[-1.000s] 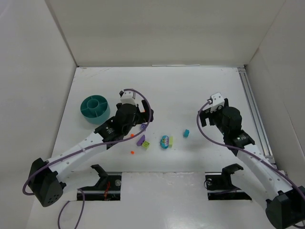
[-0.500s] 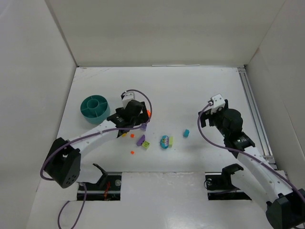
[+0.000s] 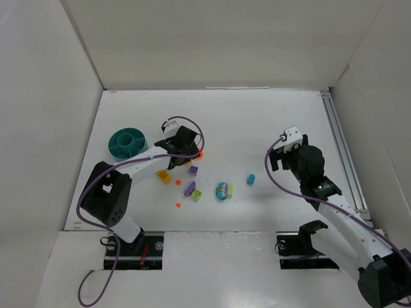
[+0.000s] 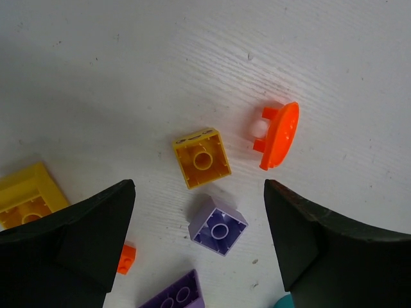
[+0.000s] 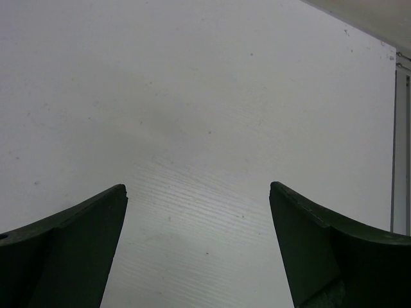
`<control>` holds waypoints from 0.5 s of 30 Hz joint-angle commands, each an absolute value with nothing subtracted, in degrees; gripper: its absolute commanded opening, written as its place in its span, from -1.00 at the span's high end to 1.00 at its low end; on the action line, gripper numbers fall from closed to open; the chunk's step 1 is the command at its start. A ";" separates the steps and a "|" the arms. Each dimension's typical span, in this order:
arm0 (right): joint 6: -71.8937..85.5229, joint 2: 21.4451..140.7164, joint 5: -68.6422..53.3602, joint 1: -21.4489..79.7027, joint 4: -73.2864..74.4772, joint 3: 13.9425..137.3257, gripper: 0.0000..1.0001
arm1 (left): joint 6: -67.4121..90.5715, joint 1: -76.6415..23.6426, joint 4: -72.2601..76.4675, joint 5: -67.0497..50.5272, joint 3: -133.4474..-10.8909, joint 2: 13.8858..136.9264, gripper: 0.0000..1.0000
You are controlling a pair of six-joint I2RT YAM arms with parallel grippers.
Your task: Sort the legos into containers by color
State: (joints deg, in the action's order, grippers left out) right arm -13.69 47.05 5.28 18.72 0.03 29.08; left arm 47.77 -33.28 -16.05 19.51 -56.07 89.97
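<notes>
- Fingers of the left gripper (image 4: 198, 187) stand spread wide and grip nothing, low over a scatter of legos (image 3: 193, 171) on the white table (image 3: 257, 122).
- Between the two dark fingertips, in the wrist view, lies an amber square brick (image 4: 202, 157), hollow side up with a single tube at its centre.
- Just below it sits a small purple square brick (image 4: 218, 226), also underside up.
- Toward the right of that view an orange rounded piece (image 4: 277, 133) stands on its edge, with short prongs at its back.
- At the left edge a yellow brick (image 4: 26, 196) is partly hidden behind one finger, and a tiny orange bit (image 4: 126, 256) shows beside the same finger.
- A longer purple brick (image 4: 176, 295) is cut off by the bottom of the frame.
- Overhead, more pieces lie nearer the arm bases: a lime green brick (image 3: 196, 194), a cyan-and-green cluster (image 3: 223, 190), a lone cyan brick (image 3: 251, 178) and a small orange stud (image 3: 178, 205).
- The teal round tub (image 3: 127, 142) stands left of the left gripper, apart from the loose pieces. Its inner walls form wedge compartments around a centre ring, and what they hold cannot be made out.
- The right gripper (image 5: 198, 189) hangs with fingers apart over bare table, well apart from the bricks.
</notes>
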 commanded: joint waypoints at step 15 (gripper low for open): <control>-12.92 44.74 9.23 18.37 0.18 28.04 -0.92 | 54.67 -30.59 -12.14 18.81 -57.13 95.27 -0.23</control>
